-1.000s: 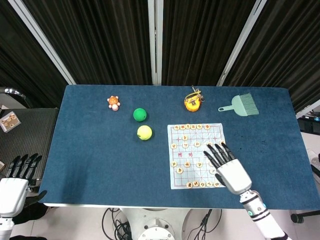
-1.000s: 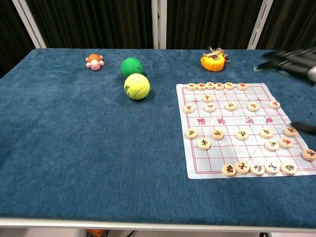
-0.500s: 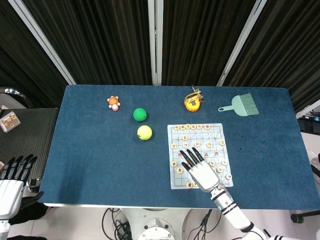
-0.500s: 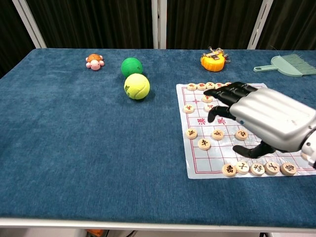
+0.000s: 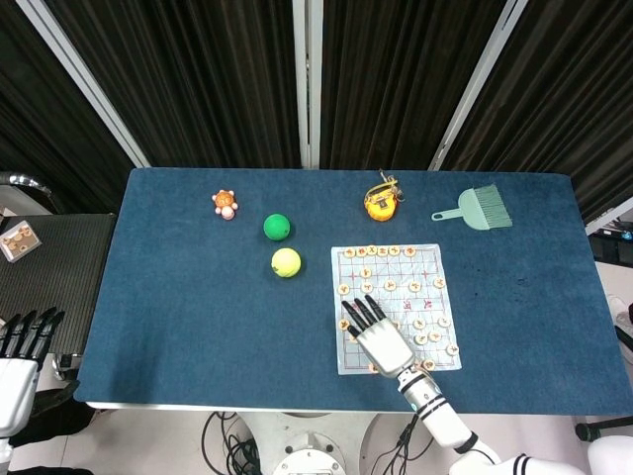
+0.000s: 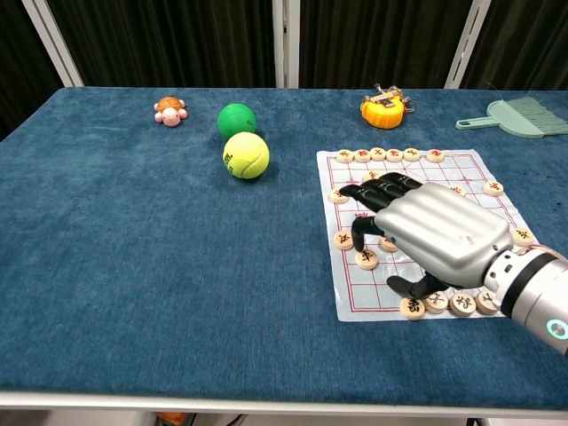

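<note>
Black curtains hang behind a table (image 5: 198, 327) covered in dark blue felt. Far left, off the table's edge, the left hand (image 5: 18, 371) hangs with its fingers straight and apart, holding nothing. On the felt, going rightward, sit a small orange-and-pink toy turtle (image 6: 169, 111), a dark green ball (image 6: 236, 119) and a yellow tennis ball (image 6: 246, 155) just in front of it. Next comes the white paper chess sheet with red grid lines (image 6: 470, 173), dotted with round pale wooden chess discs (image 6: 366, 259). The silver right hand (image 6: 435, 232) hovers low over the sheet's near left part, its black fingers (image 6: 377, 190) spread and slightly curled, gripping nothing; whether they touch a disc I cannot tell. Beyond lie an orange toy pumpkin (image 6: 382, 110) and a pale green dustpan brush (image 6: 516, 115).

The discs are small, flat and close together, so broad fingers could nudge neighbours out of place. Pressing down might also drag or crease the loose sheet and slide every piece.
</note>
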